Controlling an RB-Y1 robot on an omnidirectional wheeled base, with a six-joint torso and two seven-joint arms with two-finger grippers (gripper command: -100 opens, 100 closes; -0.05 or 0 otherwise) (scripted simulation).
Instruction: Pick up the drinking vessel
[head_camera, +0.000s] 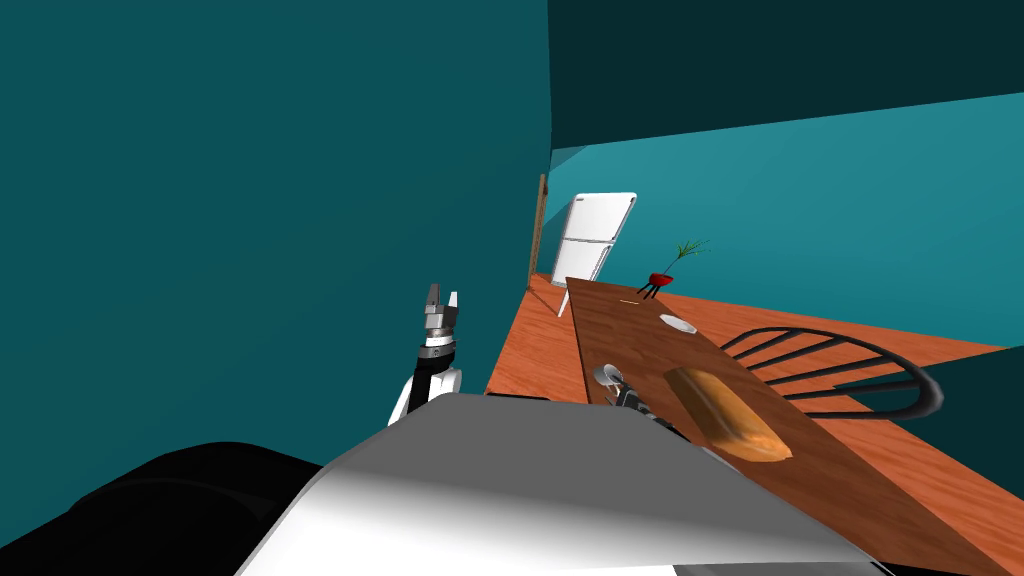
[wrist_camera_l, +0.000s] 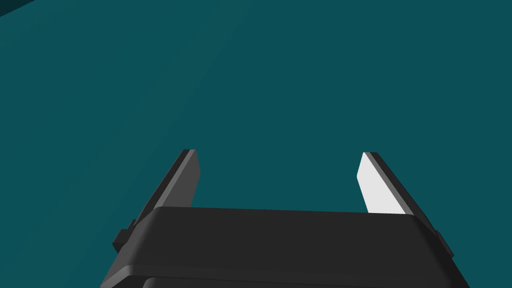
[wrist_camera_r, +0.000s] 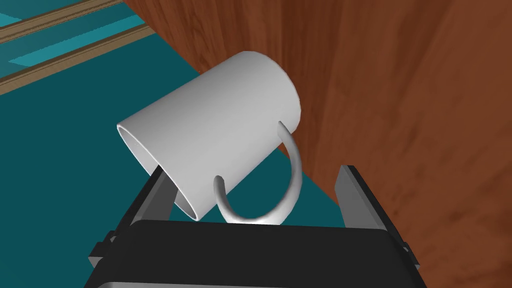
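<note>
The 2 fingers (wrist_camera_r: 357, 195) of your right gripper (wrist_camera_r: 254, 170) stand spread wide, released, pressing on nothing. The curved handle (wrist_camera_r: 295, 165) of a white mug (wrist_camera_r: 215, 125) hangs in the gap between them. The mug is tilted, with its open mouth turned toward the gripper's dark body. Its rim crosses in front of 1 finger, and you cannot tell whether that finger touches it. The other finger stands apart from the handle. Just behind the mug's closed base is the brown wooden bench (wrist_camera_r: 400, 100), whose edge runs past the mug.

In the head view the mug shows small at the near end of the bench, by its left edge, with the right gripper close against it on the robot's side. A loaf of bread (head_camera: 727, 415) lies on the bench near the mug, toward the middle of the top. Farther along is a small white plate (head_camera: 678, 323). At the far end stands a red vase (head_camera: 657, 281) with a green sprig. A black chair (head_camera: 840, 370) is drawn up to the bench's right side. A white fridge (head_camera: 597, 238) stands against the far wall, beyond the bench.

Your left gripper (wrist_camera_l: 279, 152) is raised in front of the teal wall (head_camera: 250, 200), well apart from the bench. Its 2 fingers are spread as well, with nothing between them.
</note>
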